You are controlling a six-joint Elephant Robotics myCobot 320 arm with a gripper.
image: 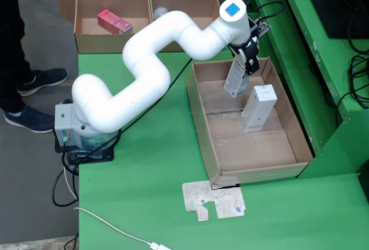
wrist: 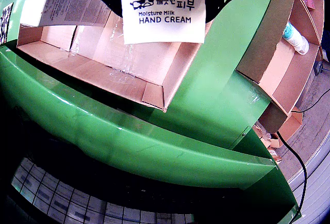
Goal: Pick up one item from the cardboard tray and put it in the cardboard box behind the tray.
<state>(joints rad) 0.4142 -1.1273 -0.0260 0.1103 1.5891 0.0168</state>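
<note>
The hand cream carton [image: 236, 77] hung in the tool [image: 247, 61], clamped near its top end and lifted clear of the tray floor, tilted a little in the fixed view. In the wrist view the same carton [wrist: 164, 11] filled the top middle, its "HAND CREAM" print facing the lens, the tool's dark body just above it. A second white carton [image: 258, 108] lay on the floor of the cardboard tray [image: 202, 112], just right of and nearer than the held one, not touching it.

The white arm [image: 150, 60] rose from its base [image: 72, 126] at the tabletop's left edge, folded in an S, and reached right with the wrist pointing down over the tray's far end.

The cardboard box [image: 86, 42] sat at the far left, its right end close beside the tool, with a pink carton [image: 114, 22] in its left compartment. Open green tabletop [image: 150, 192] lay between tray and box. A green frame [image: 300, 60] ran close along the tray's right wall.
</note>
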